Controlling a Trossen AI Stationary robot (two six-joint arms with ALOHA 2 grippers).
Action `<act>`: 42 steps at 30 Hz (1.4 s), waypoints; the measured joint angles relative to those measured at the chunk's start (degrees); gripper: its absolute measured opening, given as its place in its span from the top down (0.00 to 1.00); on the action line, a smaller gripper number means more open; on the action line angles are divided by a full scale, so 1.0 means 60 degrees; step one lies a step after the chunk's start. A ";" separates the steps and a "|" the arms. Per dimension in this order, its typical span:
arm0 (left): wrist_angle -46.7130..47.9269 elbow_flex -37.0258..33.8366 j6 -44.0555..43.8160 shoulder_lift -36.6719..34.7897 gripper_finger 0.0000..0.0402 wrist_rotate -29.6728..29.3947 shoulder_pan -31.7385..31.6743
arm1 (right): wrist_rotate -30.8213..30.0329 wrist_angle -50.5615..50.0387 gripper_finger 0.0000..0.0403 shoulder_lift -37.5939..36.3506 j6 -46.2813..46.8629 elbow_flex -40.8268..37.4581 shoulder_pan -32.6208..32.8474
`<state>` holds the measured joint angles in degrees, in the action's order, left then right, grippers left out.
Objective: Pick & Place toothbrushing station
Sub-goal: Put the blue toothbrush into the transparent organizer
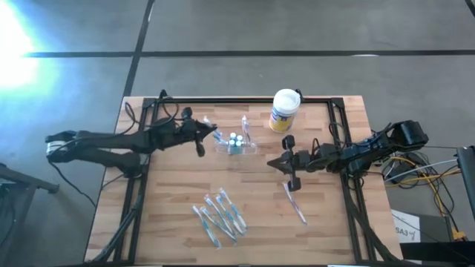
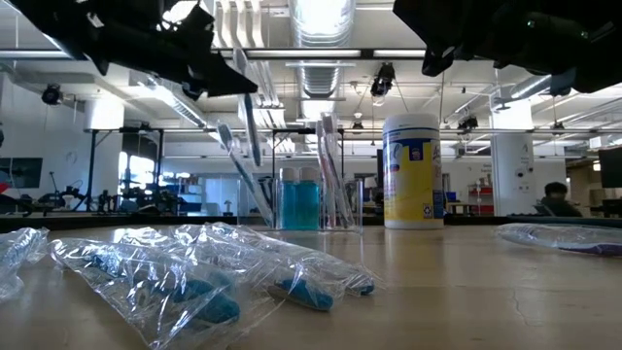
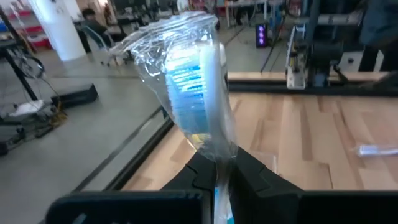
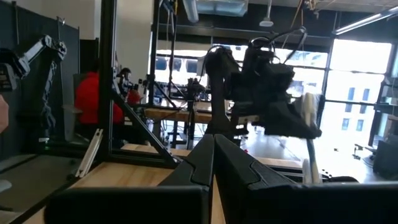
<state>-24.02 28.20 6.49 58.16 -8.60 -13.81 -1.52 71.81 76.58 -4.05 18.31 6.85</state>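
The see-through holder (image 1: 236, 145) stands at the table's middle, far side, with white-capped tubes and upright toothbrushes in it; it also shows in the low view (image 2: 319, 202). My left gripper (image 1: 202, 136) is just left of the holder, above table height, shut on a plastic-wrapped toothbrush (image 3: 198, 87). My right gripper (image 1: 273, 162) hovers right of the holder, shut and empty, pointing toward the table's left; it also shows in the right wrist view (image 4: 212, 142). My left gripper pinches the wrapped toothbrush between its two fingers on the handle (image 3: 217, 182), wrapper and all. The bristle end (image 3: 189, 74) sticks out past the fingertips. In the low view the brush (image 2: 251, 126) hangs down from the gripper, clear of the table, beside the holder.
A white canister with a yellow-blue label (image 1: 284, 110) stands right of the holder, on the far side. Several wrapped toothbrushes (image 1: 220, 215) lie at the near middle, one more (image 1: 295, 202) at the near right. A black frame rail (image 1: 245, 100) runs round the table.
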 joint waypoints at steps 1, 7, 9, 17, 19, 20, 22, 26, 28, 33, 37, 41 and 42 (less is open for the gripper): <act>0.0000 0.0048 -0.0015 0.0183 0.95 0.0108 -0.0053 | 0.0000 0.0000 0.98 0.0000 0.0000 0.0000 0.0000; -0.0558 0.0111 -0.0023 0.1152 0.95 0.0224 -0.0191 | -0.0001 0.0000 0.98 0.0000 -0.0160 0.0000 0.0000; -0.0785 0.0111 -0.0027 0.1390 0.95 0.0234 -0.0201 | -0.0004 -0.0004 0.98 0.0000 -0.0180 0.0000 0.0000; -0.1500 0.0103 -0.0180 0.2099 0.95 0.0350 -0.0199 | -0.0004 -0.0001 0.98 0.0000 -0.0398 0.0000 0.0000; -0.1529 0.0103 -0.0194 0.2219 0.95 0.0350 -0.0199 | -0.0004 -0.0001 0.98 0.0000 -0.0403 0.0000 0.0000; -0.1510 0.0103 -0.0192 0.2278 0.95 0.0350 -0.0199 | -0.0004 0.0000 0.98 0.0000 -0.0428 0.0000 0.0000; -0.1648 0.0103 -0.0193 0.2397 0.95 0.0343 -0.0199 | -0.0004 -0.0001 0.98 0.0000 -0.0512 0.0000 0.0000; -0.1798 0.0103 -0.0278 0.2526 0.95 0.0339 -0.0202 | -0.0007 -0.0010 0.98 0.0000 -0.0616 0.0000 0.0000; -0.1805 0.0082 -0.0423 0.2585 0.95 0.0279 -0.0202 | -0.0007 -0.0055 0.98 0.0000 -0.0632 0.0000 0.0000; -0.1919 -0.0064 -0.0818 0.2896 0.95 -0.0064 -0.0210 | -0.0007 -0.0153 0.98 0.0004 -0.0685 0.0000 0.0000; -0.2093 -0.0063 -0.1092 0.3248 0.95 -0.0157 -0.0224 | -0.0007 -0.0152 0.98 0.0004 -0.0678 0.0000 0.0000; -0.2111 -0.0061 -0.1147 0.3595 0.95 -0.0245 -0.0224 | -0.0007 -0.0149 0.98 0.0004 -0.0669 0.0000 0.0000; -0.2123 -0.0061 -0.1223 0.3678 0.95 -0.0255 -0.0224 | -0.0007 -0.0149 0.98 0.0004 -0.0655 0.0001 0.0000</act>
<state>-36.76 27.83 -0.85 80.23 -10.13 -15.16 -1.56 70.91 76.60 -7.98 18.31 6.85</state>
